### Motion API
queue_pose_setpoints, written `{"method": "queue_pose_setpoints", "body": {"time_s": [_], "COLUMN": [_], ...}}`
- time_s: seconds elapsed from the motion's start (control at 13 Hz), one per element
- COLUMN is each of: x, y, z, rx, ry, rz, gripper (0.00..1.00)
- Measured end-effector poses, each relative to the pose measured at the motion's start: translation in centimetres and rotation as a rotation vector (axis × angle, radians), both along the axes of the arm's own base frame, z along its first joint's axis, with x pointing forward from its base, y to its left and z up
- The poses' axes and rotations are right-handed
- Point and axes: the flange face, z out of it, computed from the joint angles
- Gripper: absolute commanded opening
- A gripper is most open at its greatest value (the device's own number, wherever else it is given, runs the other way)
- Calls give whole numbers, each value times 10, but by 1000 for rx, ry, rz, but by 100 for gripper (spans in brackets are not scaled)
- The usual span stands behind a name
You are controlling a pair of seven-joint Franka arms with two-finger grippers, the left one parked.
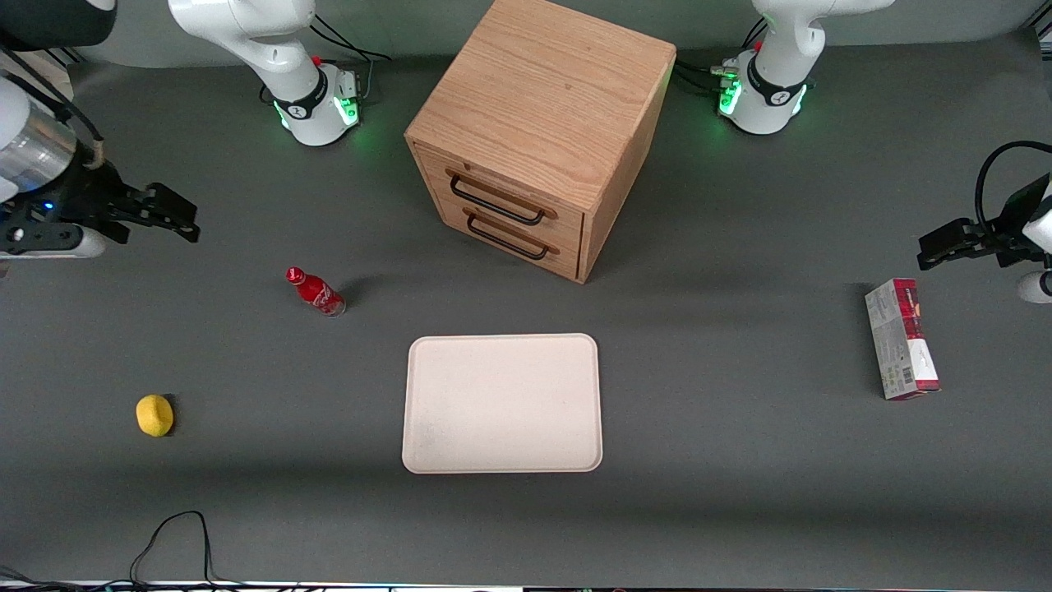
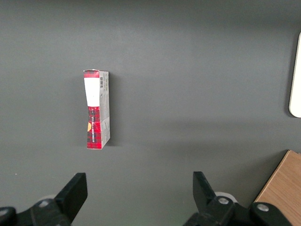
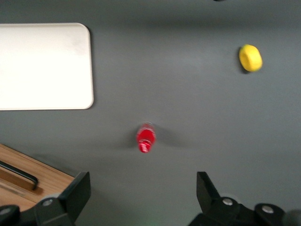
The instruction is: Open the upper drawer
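The wooden cabinet stands at the middle of the table, farther from the front camera than the tray. Its upper drawer is shut, and its black wire handle stands out from the front. The lower drawer beneath it is shut too. My right gripper hovers above the table toward the working arm's end, well apart from the cabinet, open and empty. In the right wrist view the gripper shows spread fingers, with a corner of the cabinet and one black handle beside them.
A red bottle stands between my gripper and the cabinet. A yellow lemon-like object lies nearer the front camera. A white tray lies in front of the cabinet. A carton lies toward the parked arm's end.
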Motion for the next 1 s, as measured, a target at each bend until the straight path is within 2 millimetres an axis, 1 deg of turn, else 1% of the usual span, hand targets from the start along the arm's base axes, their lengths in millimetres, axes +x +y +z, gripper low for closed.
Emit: {"method": "queue_pose_setpoints", "body": {"time_s": [0.15,0.31,0.46,0.62,0.69,0.77,0.85,1.0], "x": [5,1,-12,-33,-45,-57,-68,-83], "y": [52,104,154,207,229,249,266,286], "z": [-1,-7,-15,-16,-16,-16,-17,-18], "rx": [15,29,43,62,71,79,87,98], "ry": [-6,5,23,32,37,41,45,51], "rz": [-10,52,147,250,304,368,440,589], "gripper": [100,100,100,100,100,100,100,100]}}
